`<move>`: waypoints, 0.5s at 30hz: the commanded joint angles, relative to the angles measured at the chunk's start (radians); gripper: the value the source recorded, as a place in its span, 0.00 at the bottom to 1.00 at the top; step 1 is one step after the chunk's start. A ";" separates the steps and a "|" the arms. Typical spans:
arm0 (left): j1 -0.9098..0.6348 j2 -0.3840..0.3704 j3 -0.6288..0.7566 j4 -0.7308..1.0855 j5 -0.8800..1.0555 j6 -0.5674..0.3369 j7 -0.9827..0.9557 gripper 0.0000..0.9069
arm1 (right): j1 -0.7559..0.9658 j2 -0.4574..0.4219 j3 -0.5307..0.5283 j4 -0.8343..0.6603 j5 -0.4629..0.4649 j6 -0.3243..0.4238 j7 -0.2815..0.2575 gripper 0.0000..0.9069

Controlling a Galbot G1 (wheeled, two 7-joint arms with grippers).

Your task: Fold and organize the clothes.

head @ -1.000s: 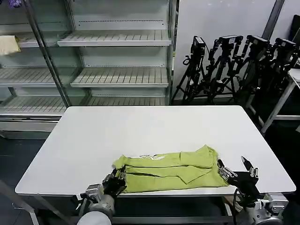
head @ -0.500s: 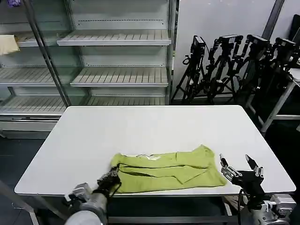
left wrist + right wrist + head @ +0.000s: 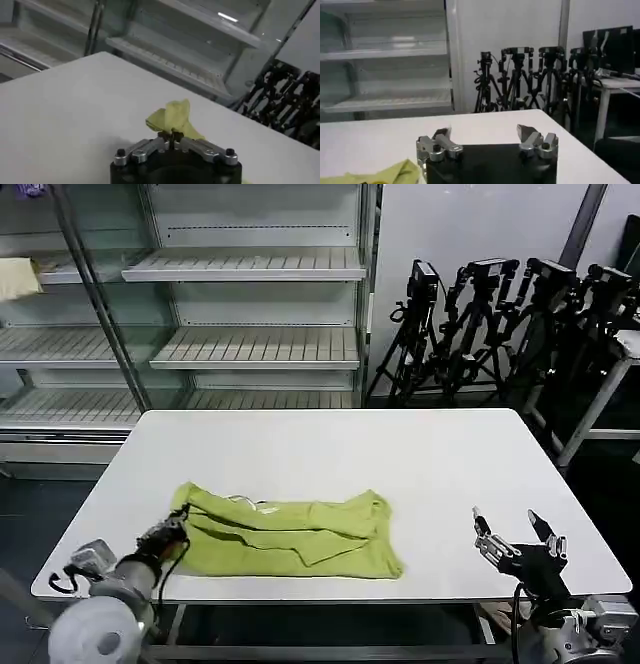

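Note:
The lime shirt (image 3: 285, 531) lies as a folded, rumpled strip on the white table (image 3: 330, 454), near the front edge and left of centre. My left gripper (image 3: 172, 529) is shut on the shirt's left end, and a pinched tuft of the shirt (image 3: 172, 118) stands up from the left gripper (image 3: 171, 136) in the left wrist view. Off to the right, my right gripper (image 3: 513, 534) is open over the front right of the table, apart from the cloth. In the right wrist view the right gripper (image 3: 484, 134) holds nothing, and a corner of the shirt (image 3: 385, 175) shows beside it.
Empty glass-fronted shelves (image 3: 250, 349) stand behind the table, with a pale cloth (image 3: 18, 279) on a far-left shelf. Several black tripods (image 3: 500, 324) crowd the back right. The table's far half is bare.
The left gripper has dragged the shirt leftward along the front edge while holding its end. The right gripper has let go, opened wider, and now stands apart from the cloth's right end.

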State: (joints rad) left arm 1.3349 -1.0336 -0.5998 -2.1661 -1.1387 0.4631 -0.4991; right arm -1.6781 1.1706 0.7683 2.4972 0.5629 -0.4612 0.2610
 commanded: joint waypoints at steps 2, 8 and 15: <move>-0.071 0.010 0.045 -0.111 -0.333 0.011 -0.049 0.04 | -0.007 0.010 0.008 0.004 -0.005 0.001 0.000 1.00; -0.125 -0.094 0.236 -0.118 -0.307 -0.010 -0.049 0.04 | -0.023 0.018 0.016 0.003 -0.014 0.005 -0.004 1.00; -0.179 -0.201 0.442 -0.061 -0.162 -0.021 -0.059 0.04 | -0.037 0.026 0.032 0.001 -0.019 0.015 -0.009 1.00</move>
State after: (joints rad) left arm 1.2205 -1.1221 -0.3962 -2.2364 -1.3397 0.4475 -0.5453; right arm -1.7100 1.1938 0.7960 2.5000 0.5458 -0.4483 0.2526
